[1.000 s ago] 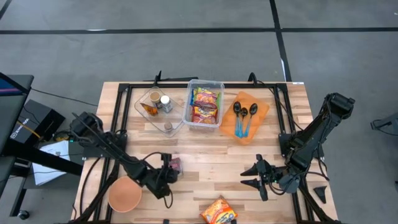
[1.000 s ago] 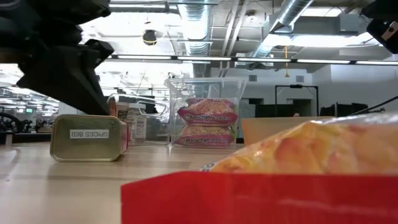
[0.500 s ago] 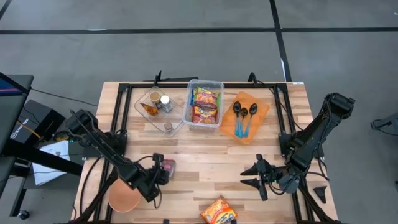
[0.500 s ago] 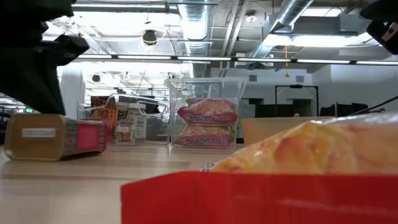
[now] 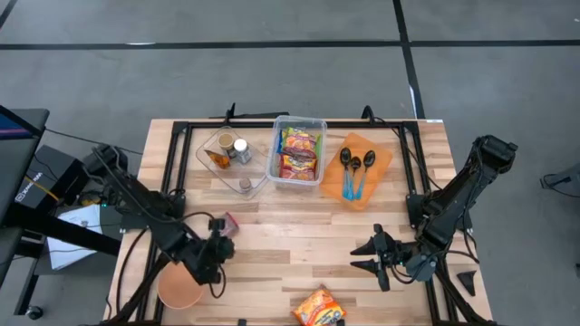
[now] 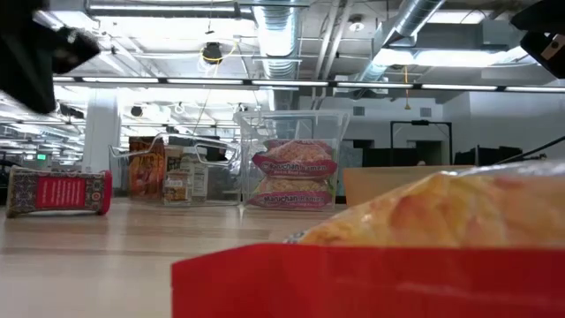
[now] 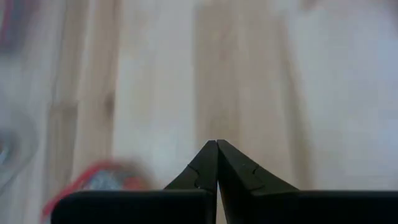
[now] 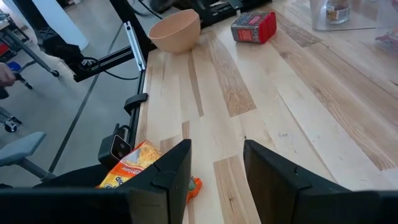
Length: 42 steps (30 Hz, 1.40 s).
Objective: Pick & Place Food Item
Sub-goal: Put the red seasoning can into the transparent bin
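A small red spice tin (image 5: 224, 223) lies on its side on the wooden table (image 5: 299, 240), left of centre; it also shows in the low view as the tin (image 6: 59, 192) and in the right wrist view as the tin (image 8: 254, 27). My left gripper (image 5: 220, 239) hangs shut just above and near of it, its fingertips (image 7: 217, 144) closed on nothing. An orange-yellow snack bag (image 5: 319, 308) lies at the near edge. My right gripper (image 5: 362, 255) waits open near the table's right side, the snack bag (image 8: 134, 163) beside its fingers.
A tan bowl (image 5: 179, 288) sits near the left front corner. At the far side stand a clear bin of jars (image 5: 231, 149), a clear bin of noodle packs (image 5: 299, 152) and an orange tray with spoons (image 5: 358, 167). Bare wood lies mid-table.
My left gripper has gone toward the table's left edge and risen, staying shut. The tin has slid leftward along the table and turned about: its gold face no longer faces the low camera, its red side does.
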Each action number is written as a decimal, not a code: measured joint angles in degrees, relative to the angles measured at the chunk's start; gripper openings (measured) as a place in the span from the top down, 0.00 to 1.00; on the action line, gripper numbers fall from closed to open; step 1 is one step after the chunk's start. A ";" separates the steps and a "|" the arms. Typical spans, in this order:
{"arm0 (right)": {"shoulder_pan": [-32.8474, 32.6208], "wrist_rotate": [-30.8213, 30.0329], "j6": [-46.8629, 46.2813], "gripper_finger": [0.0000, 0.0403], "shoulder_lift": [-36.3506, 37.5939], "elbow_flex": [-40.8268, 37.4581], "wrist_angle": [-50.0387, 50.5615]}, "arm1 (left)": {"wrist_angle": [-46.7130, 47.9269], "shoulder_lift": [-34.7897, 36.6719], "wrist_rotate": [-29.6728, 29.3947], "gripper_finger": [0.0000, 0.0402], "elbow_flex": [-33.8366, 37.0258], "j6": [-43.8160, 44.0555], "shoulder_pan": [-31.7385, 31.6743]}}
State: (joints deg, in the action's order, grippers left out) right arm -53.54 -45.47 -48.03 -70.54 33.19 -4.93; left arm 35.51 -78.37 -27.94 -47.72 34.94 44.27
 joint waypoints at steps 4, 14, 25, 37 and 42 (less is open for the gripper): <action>0.08 -0.02 -0.02 0.64 0.00 0.00 -0.16 | 7.27 -1.68 -1.89 1.00 0.04 7.27 -1.57; 0.04 -1.20 -0.02 0.64 -0.02 0.00 -0.08 | 10.78 -2.38 -1.26 0.66 -0.01 10.96 -9.29; 0.04 -1.16 -0.02 0.64 -0.02 0.00 -0.11 | 16.19 -2.36 11.19 0.05 -0.05 13.52 -22.30; 0.04 -1.14 -0.04 0.64 -0.02 0.00 -0.06 | 16.17 -2.27 16.88 0.19 -0.07 11.80 -25.20; 0.04 -1.14 -0.07 0.64 -0.02 0.01 -0.06 | 15.42 -2.27 19.20 0.17 -0.09 7.13 -25.14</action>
State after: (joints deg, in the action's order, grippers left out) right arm -53.49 -46.61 -48.10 -70.57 33.20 -4.99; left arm 50.93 -80.64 -8.75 -47.81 42.08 19.14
